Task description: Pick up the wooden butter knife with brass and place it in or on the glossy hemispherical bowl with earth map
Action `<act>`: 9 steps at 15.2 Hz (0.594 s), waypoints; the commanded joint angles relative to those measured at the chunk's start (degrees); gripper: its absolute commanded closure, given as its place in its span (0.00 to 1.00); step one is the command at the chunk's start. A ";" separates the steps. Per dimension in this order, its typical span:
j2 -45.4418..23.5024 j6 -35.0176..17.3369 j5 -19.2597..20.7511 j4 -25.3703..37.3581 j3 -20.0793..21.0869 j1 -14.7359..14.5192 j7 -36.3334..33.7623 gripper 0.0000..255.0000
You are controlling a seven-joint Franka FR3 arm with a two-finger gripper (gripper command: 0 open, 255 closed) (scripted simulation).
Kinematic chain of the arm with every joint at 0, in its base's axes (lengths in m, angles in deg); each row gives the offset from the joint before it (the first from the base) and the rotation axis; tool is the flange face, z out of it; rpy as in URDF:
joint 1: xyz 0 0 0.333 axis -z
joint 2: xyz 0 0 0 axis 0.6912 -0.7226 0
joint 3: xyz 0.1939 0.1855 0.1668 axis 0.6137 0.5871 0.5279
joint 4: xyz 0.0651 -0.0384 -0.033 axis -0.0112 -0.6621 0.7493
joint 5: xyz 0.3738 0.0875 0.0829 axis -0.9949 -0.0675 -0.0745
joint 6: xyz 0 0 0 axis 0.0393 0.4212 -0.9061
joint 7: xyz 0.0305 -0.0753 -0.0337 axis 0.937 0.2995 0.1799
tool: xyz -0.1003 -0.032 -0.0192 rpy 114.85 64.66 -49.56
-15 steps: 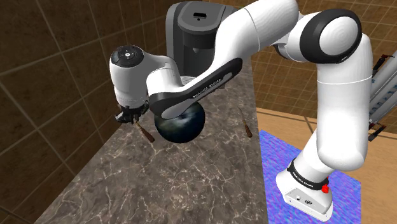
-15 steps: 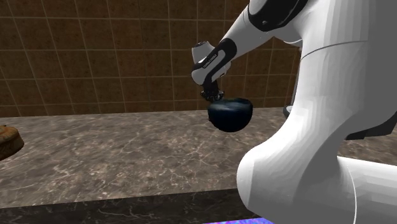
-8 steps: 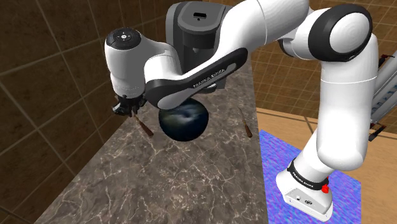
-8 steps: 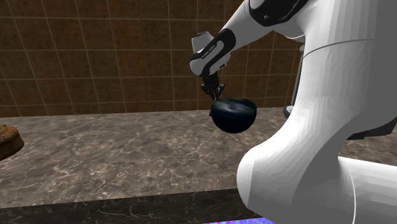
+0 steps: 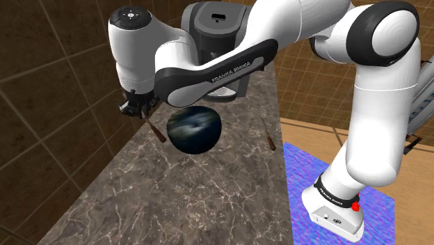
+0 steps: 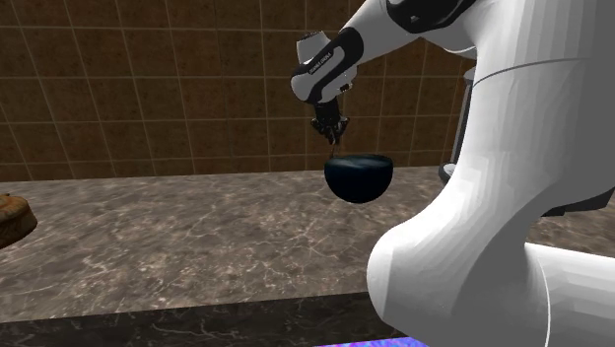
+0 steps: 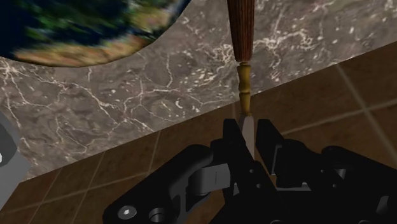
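My gripper [image 5: 136, 111] is shut on the butter knife [image 5: 157, 131], which hangs slanting down from it above the marble counter [image 5: 195, 198]. In the wrist view the gripper [image 7: 250, 137] clasps the grey blade, with the brass collar and the brown wooden handle of the knife [image 7: 241, 32] pointing away from the hand. The glossy round earth-map bowl [image 5: 195, 129] stands on the counter just beside the knife, on the shoulder view's right of it. In the second exterior view the gripper [image 6: 330, 127] hovers beyond the bowl's [image 6: 359, 178] far rim with the knife [image 6: 333, 149] dangling towards it. The bowl [image 7: 83, 25] lies off to the side of the handle.
A dark coffee machine [image 5: 210, 31] stands behind the bowl. A second brown knife-like thing [image 5: 270, 139] lies near the counter's edge. Brown tiled wall [image 5: 49, 90] runs close beside the gripper. A brown object [image 6: 12, 218] sits at the counter's far end. A blue rug [image 5: 313, 174] covers the floor.
The gripper has risen along the wall with the knife held in it, lifting the knife a little higher; the bowl has stayed in place.
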 commanded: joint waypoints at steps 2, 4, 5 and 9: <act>0.65 1.68 -1.03 1.42 0.44 0.13 1.22 1.00; 1.02 2.81 -1.64 2.41 0.70 0.16 1.96 1.00; 1.18 3.39 -1.92 2.93 0.82 0.16 2.32 1.00; 1.73 5.77 -2.95 5.18 1.24 0.07 3.73 1.00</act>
